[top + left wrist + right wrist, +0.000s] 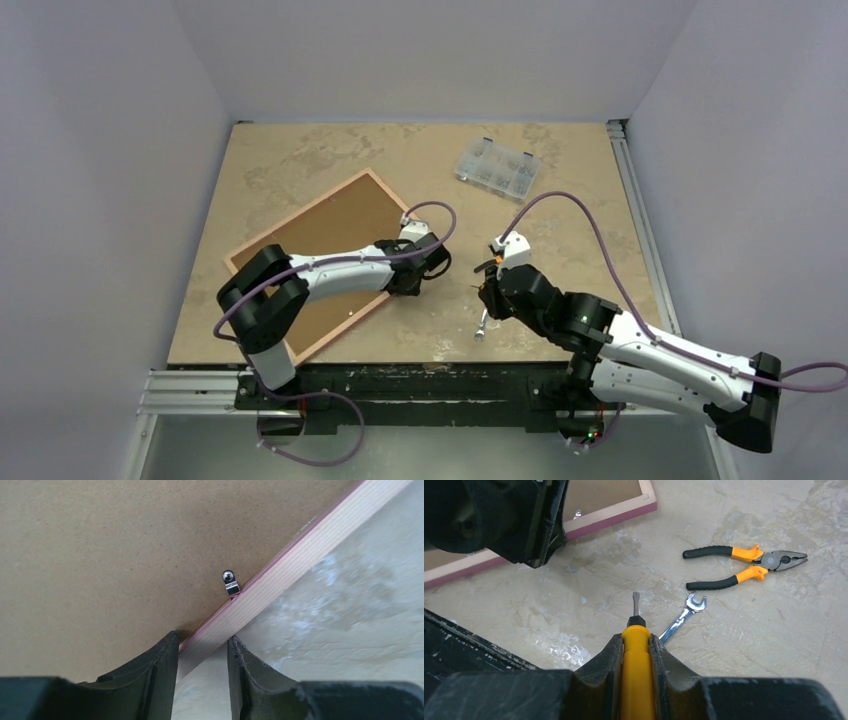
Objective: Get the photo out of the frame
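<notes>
The pink frame lies face down on the table. Only the brown backing board of the photo shows; the print itself is hidden underneath. My left gripper is at the frame's right edge. In the left wrist view its jaws straddle the frame's rail, one finger on the backing board and one at the outer edge, closed on it. A small metal clip holds the board just ahead. My right gripper is shut on a yellow-handled screwdriver, above the table to the right of the frame.
Orange-and-black pliers and a small wrench lie on the table by the right gripper. A clear parts box sits at the back right. The left arm's wrist fills the upper left of the right wrist view.
</notes>
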Controlling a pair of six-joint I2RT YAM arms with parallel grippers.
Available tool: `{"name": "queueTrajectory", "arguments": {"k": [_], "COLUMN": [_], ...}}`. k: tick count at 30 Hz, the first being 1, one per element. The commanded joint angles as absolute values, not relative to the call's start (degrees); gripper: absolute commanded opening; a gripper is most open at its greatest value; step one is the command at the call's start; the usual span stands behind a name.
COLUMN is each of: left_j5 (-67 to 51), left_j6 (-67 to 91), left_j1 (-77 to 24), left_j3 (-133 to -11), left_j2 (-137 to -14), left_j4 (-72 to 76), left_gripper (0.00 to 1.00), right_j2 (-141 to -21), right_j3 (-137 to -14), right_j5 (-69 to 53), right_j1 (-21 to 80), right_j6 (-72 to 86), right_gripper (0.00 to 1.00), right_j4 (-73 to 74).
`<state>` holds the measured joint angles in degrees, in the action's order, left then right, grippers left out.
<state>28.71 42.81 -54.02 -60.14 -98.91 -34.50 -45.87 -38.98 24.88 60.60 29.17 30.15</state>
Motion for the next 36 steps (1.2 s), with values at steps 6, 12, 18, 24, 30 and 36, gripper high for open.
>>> {"name": "queueTrajectory", "arguments": {"k": [6,12,18,24,30,36], "left_j5": [13.37,7.68,-1.59,-1.44,5.6,21.47], "left_j6": [59.58,57.55,54.39,46.24,40.14,42.99], "left_j1": [-46.49,-42.76,-39.47,-39.33,-43.6,-55.08], "left_j3": [-63.29,-67.19,-65.97,-57.75,-48.05,-43.2], "left_j2": [-100.83,-102.19,-98.32,-82.46,-69.07,-66.03], "left_j4": [-22.64,-19.84,-17.33,-21.75,-29.94,-38.36], "left_gripper": [0.0,0.0,0.15,0.51,0.54,0.55], "right_j2": [-52.07,-60.96,-71.41,-78.39,-83.7,-87.07], "right_j3": [-44.36,-51.07,-59.55,-66.85,-69.1,-74.77], "right_j5": [22.1,16.12,9.43,6.62,0.73,0.17], "right_j1": [55.0,49.22,43.29,41.49,41.43,41.48], "right_j6": [29.13,24.03,18.91,13.85,10.45,7.64], "right_gripper": [0.0,0.0,0.0,0.0,0.0,0.0], "right_j4": [28.53,27.88,29.33,32.49,32.64,35.5]}}
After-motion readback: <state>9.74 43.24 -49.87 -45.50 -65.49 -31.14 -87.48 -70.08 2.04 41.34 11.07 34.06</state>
